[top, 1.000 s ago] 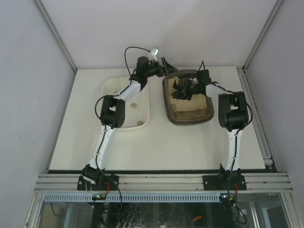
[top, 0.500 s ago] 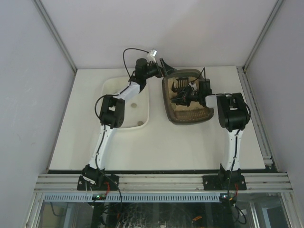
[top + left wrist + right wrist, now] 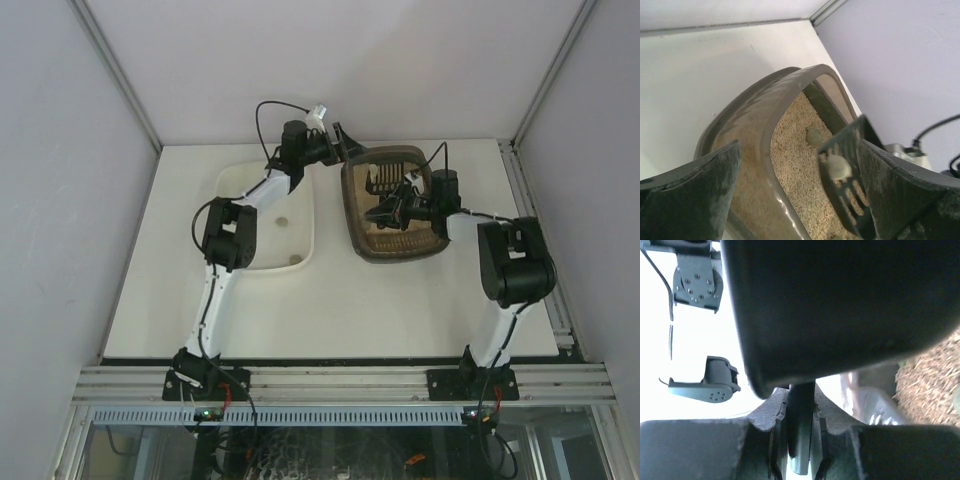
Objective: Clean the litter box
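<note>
The litter box (image 3: 396,245) is a dark brown tray of tan litter at the table's back middle. In the left wrist view its rim (image 3: 760,102) runs between the fingers of my left gripper (image 3: 797,192), which stands open astride the box's far left corner (image 3: 345,142). My right gripper (image 3: 400,208) reaches over the box from the right, shut on the handle (image 3: 801,440) of the black slotted scoop (image 3: 384,183). A pale clump (image 3: 838,167) lies on the scoop's blade (image 3: 850,200). Another clump (image 3: 814,136) rests in the litter.
A white tub (image 3: 262,185) stands left of the litter box, under my left arm, with small bits on its floor. The grey back wall rises close behind both containers. A metal rail (image 3: 540,240) runs along the table's right edge.
My right arm's elbow has swung out to the right and the scoop has shifted within the box. The left gripper has edged slightly back, still open.
</note>
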Controlling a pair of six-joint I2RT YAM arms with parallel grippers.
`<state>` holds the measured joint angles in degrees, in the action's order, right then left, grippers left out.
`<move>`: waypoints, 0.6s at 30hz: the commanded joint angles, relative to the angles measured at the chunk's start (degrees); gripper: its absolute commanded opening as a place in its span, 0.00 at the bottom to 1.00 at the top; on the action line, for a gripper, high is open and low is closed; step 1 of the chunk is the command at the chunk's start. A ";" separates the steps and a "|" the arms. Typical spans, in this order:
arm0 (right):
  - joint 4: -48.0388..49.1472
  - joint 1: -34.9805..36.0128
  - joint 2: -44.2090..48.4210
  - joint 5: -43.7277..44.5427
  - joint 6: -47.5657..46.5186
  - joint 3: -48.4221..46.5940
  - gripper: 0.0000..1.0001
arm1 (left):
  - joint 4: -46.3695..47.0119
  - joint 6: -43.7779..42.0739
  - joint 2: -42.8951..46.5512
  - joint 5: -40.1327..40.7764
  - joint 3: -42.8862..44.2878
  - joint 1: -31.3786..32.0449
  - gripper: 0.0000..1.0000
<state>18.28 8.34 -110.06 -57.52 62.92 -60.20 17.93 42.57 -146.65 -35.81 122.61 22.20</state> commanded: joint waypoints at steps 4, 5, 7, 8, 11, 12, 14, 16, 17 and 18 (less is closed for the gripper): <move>4.47 -0.72 15.35 1.64 -4.62 10.02 0.00 | -16.76 -9.13 13.62 2.33 -4.68 1.71 1.00; 9.13 -0.99 17.52 3.65 -2.50 14.12 0.00 | -16.83 -9.36 15.31 2.63 -6.65 1.67 1.00; 10.76 0.66 18.65 3.18 -2.13 17.04 0.00 | -17.41 -10.68 18.44 3.34 -10.03 1.50 1.00; 11.07 1.44 18.10 0.90 -1.78 17.07 0.00 | -17.78 -11.54 19.90 3.55 -11.60 1.45 1.00; 24.85 -1.50 19.46 -0.41 6.54 23.42 0.00 | -19.55 -14.05 23.81 3.94 -16.18 1.06 1.00; 24.89 -2.03 20.40 0.13 6.30 24.27 0.00 | -19.60 -14.42 25.17 3.99 -17.68 0.81 1.00; 20.53 -0.04 21.10 -0.76 3.03 23.38 0.00 | -19.60 -15.07 28.15 3.78 -20.79 0.22 1.00; 25.22 0.17 21.44 -2.19 5.73 24.87 0.00 | -19.75 -15.60 30.30 3.30 -23.49 -0.40 1.00; 30.68 -1.40 21.64 -2.12 9.61 26.78 0.00 | -20.08 -15.89 31.35 3.04 -24.66 -0.60 1.00; 35.87 -3.15 21.47 -1.65 12.87 28.48 0.00 | -20.64 -16.42 32.51 2.83 -25.76 -0.87 1.00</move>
<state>35.53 7.84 -91.44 -57.67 67.70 -34.81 -1.41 29.69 -120.49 -32.69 100.86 22.83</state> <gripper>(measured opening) 0.142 0.998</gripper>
